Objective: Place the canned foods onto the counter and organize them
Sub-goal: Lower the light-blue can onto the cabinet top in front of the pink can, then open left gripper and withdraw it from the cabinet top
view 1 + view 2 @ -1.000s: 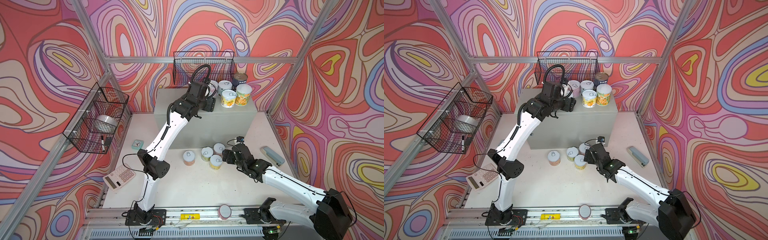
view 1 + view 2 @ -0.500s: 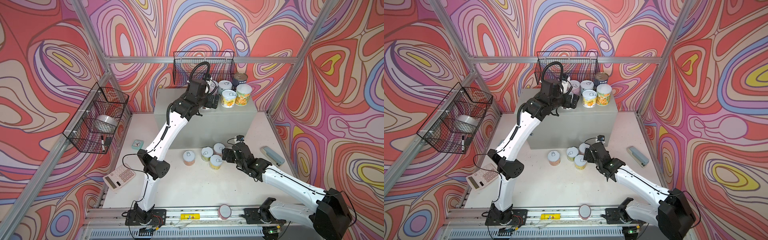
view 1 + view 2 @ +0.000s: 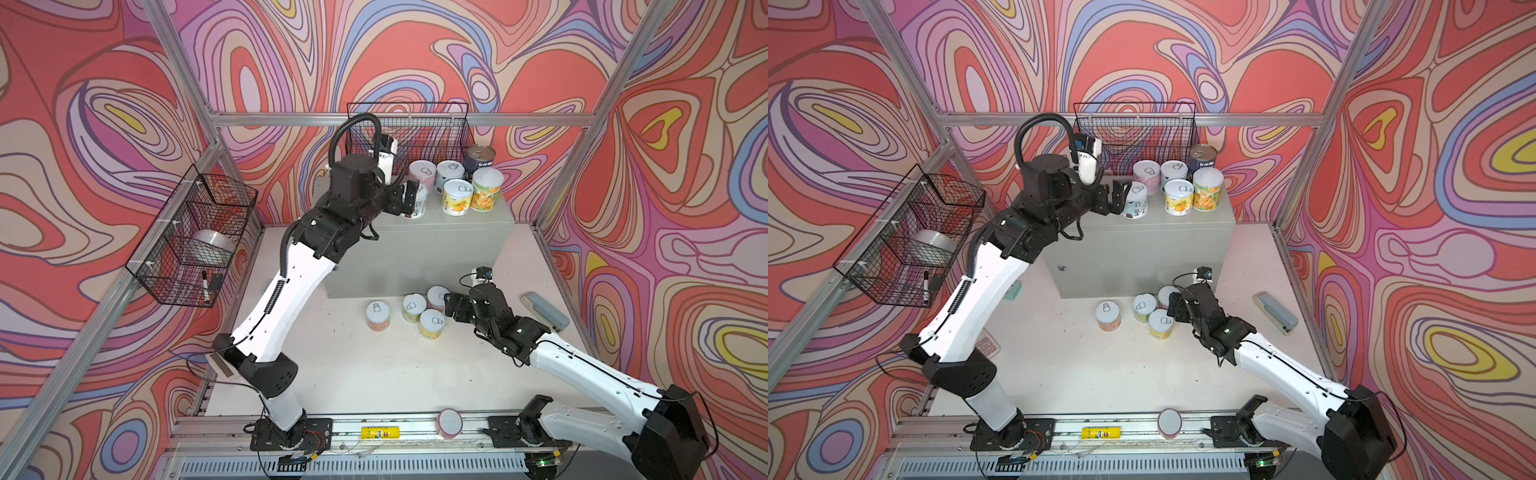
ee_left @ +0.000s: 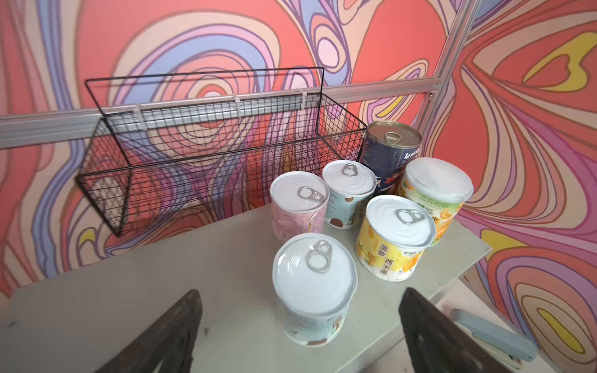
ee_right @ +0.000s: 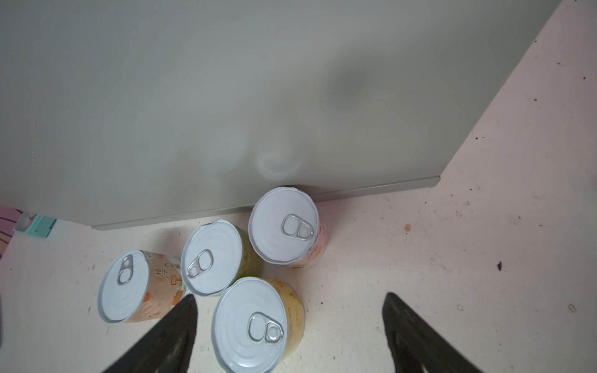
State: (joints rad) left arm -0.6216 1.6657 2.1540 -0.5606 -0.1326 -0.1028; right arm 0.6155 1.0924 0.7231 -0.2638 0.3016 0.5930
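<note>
The counter carries six canned foods, all upright, grouped at the right end of its top. The rear row runs along the back edge: pink can, rear teal can, and dark-blue can at the rear right corner. The front row holds the front teal can, yellow can and orange-fruit can.

The left gripper is released. Its jaws are spread wide either side of the front teal can and stand clear of its label in the left wrist view.

On the table four more cans stand upright at the foot of the counter's front face, toward its right corner. They are the orange-labelled can, green can, peach can close against the counter, and gold can.

The right gripper is released and held above the table beside the cans, with nothing between its parted jaws.
</note>
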